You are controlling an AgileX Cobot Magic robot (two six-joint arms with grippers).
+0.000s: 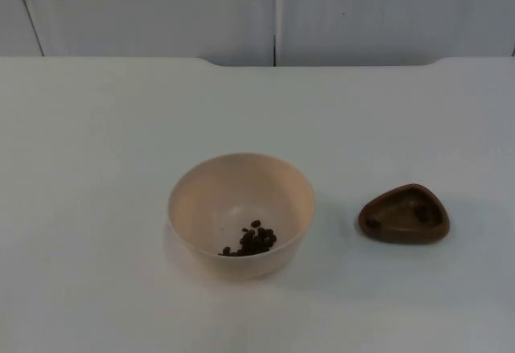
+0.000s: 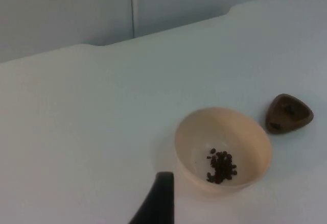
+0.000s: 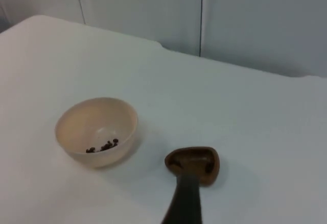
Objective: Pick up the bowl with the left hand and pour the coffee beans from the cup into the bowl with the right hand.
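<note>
A cream bowl [image 1: 208, 200] stands upright on the white table, just in front of its middle, with a small heap of coffee beans [image 1: 253, 240] inside. To its right lies a small brown, rounded-triangular wooden cup [image 1: 404, 214], upright, with a few dark specks in it. My left gripper [image 2: 159, 203] hangs above the table, well back from the bowl [image 2: 196, 137] and holding nothing. Likewise raised, my right gripper [image 3: 186, 198] looks down on the cup [image 3: 196, 162] without touching it. Both arms are moving.
The grey partition wall [image 1: 273, 11] closes off the table's far edge. White table top [image 1: 96, 144] lies open around the bowl and the cup.
</note>
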